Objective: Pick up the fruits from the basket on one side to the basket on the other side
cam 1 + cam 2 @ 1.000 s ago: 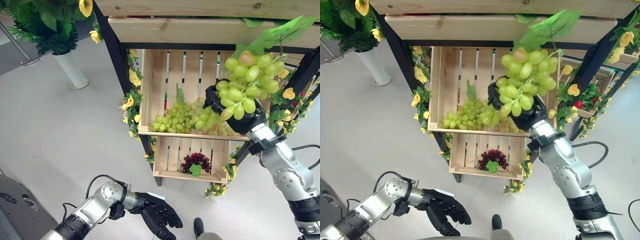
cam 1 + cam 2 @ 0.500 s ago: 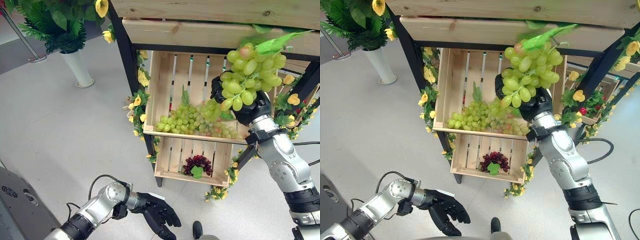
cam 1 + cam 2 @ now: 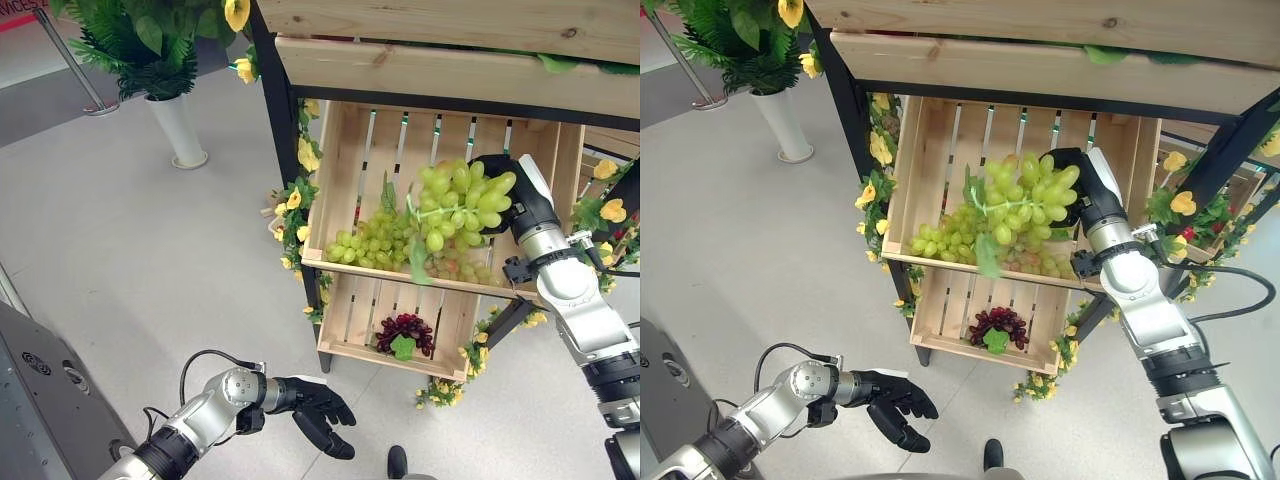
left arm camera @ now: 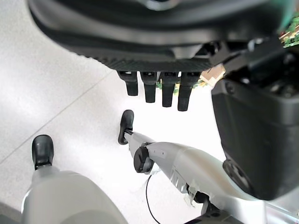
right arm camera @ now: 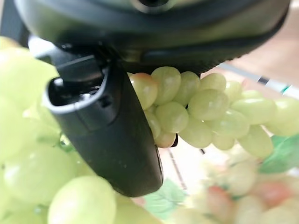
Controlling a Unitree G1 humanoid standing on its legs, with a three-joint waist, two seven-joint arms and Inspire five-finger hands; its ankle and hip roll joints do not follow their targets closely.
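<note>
My right hand (image 3: 503, 192) is curled round a bunch of green grapes (image 3: 458, 203), holding it up inside the upper wooden crate (image 3: 340, 180) on the stand. In my right wrist view the thumb (image 5: 110, 130) presses against the grapes (image 5: 187, 109) and the pale green berries crowd close all round it, so the grip is plainly on the fruit. The bunch I hold hangs just above and partly in front of the pile of green grapes (image 3: 375, 243) that lies along the near edge of that crate, and a green leaf (image 3: 418, 262) dangles from the bunch down over the crate's near lip. Whether the held bunch touches the pile beneath it I cannot tell (the two greens run together there).

Below, in the lower wooden crate (image 3: 345, 320), a cluster of dark red grapes (image 3: 402, 327) sits with a small green leaf in front of it.

My left hand (image 3: 318, 410) hangs low over the grey floor (image 3: 130, 260), near me and well apart from the stand, its fingers loosely spread and holding nothing; my left wrist view shows its fingers (image 4: 154, 88) standing straight in a row.

Yellow flowers with green leaves (image 3: 295, 195) trail down the black post on the left side of the stand, and more show on the right side (image 3: 610, 210). Far off to the left a potted green plant (image 3: 160, 50) stands in a white vase (image 3: 178, 130).
</note>
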